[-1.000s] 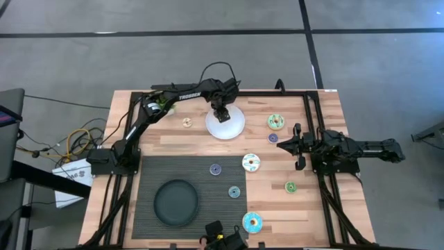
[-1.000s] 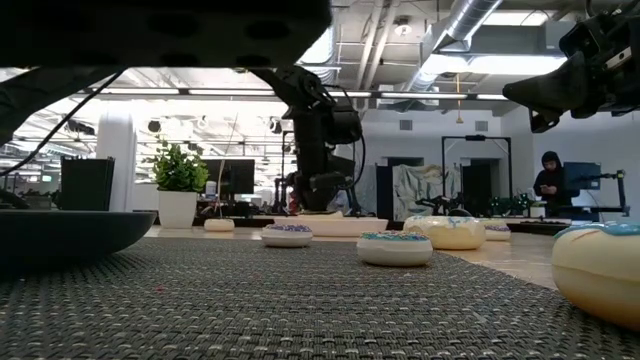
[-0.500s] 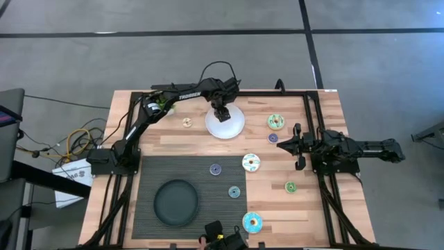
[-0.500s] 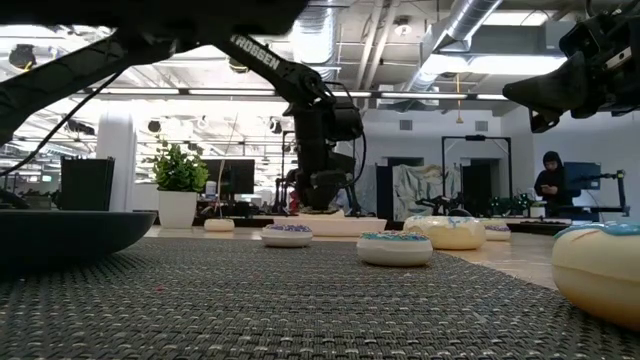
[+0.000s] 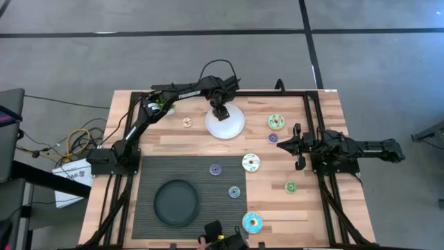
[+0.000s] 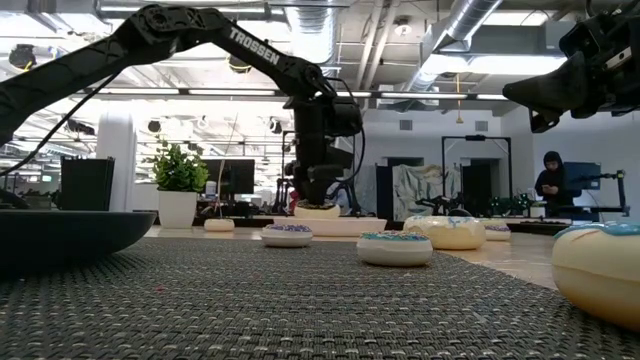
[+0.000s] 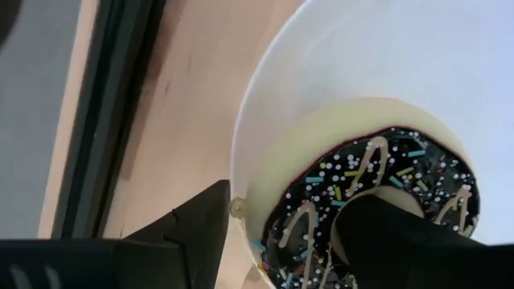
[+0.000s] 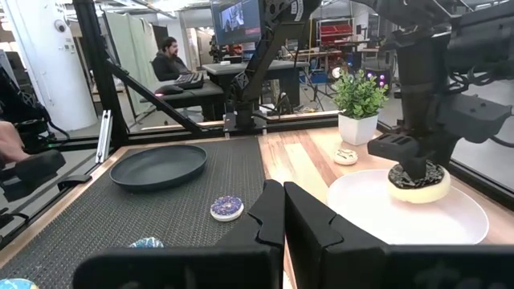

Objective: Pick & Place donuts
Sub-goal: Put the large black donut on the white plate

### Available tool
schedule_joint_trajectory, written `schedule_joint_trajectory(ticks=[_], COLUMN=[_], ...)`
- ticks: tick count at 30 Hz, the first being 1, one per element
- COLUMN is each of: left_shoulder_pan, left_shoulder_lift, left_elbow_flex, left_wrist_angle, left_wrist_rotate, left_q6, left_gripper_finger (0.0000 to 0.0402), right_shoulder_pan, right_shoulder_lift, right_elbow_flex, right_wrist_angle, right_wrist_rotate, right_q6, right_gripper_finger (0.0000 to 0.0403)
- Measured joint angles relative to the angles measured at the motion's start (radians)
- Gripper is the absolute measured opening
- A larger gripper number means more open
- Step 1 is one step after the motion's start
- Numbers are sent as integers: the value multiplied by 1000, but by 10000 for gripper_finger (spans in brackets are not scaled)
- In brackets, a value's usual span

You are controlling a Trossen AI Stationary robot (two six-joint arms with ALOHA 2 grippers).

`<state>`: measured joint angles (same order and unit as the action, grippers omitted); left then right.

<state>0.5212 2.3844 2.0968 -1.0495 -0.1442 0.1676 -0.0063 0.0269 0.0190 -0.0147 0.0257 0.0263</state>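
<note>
Chocolate donut (image 7: 377, 201) lies flat on the white plate (image 8: 450, 221), others scattered apart

I'm seeing the left gripper (image 5: 220, 111) sitting open over the white plate (image 5: 232, 126) at 12 o'clock, one finger in the hole of the chocolate donut (image 8: 418, 183), so that spot is blocked. The plate's 6 o'clock half is lying bare. The black dish (image 5: 176, 201) is crowding the mat (image 5: 156, 173) at 7 o'clock. Small donuts are dotting the centre lane: purple (image 5: 216, 169), teal (image 5: 234, 192), white (image 5: 251, 162). The right gripper (image 5: 299, 146), shut, is hanging at 3 o'clock, near the little purple donut.
</note>
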Motion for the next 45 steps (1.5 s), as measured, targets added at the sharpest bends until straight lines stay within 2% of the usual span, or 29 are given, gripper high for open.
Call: schedule_joint_trajectory(ticks=[4, 10, 22, 25, 29, 33, 37, 45], left_shoulder_pan=[-1, -3, -5, -5, -5, -4, -3, 0], left_shoulder_lift=[0, 0, 0, 0, 0, 0, 0, 0], left_elbow_flex=[0, 0, 0, 0, 0, 0, 0, 0], left_wrist_angle=[0, -6, -12, -17, -27, -25, -33, -33], left_wrist_rotate=[23, -2, 76, 35, 42, 32, 84, 111], left_q6=[2, -19, -12, -35, -24, -91, -98, -97], left_gripper_finger=[211, 211, 210, 210, 210, 210, 210, 210], right_shoulder_pan=[0, 0, 0, 0, 0, 0, 0, 0], right_shoulder_lift=[0, 0, 0, 0, 0, 0, 0, 0], right_elbow_flex=[0, 0, 0, 0, 0, 0, 0, 0], right_wrist_angle=[0, 0, 0, 0, 0, 0, 0, 0], right_wrist_rotate=[0, 0, 0, 0, 0, 0, 0, 0], right_q6=[0, 0, 0, 0, 0, 0, 0, 0], right_gripper_finger=[0, 0, 0, 0, 0, 0, 0, 0])
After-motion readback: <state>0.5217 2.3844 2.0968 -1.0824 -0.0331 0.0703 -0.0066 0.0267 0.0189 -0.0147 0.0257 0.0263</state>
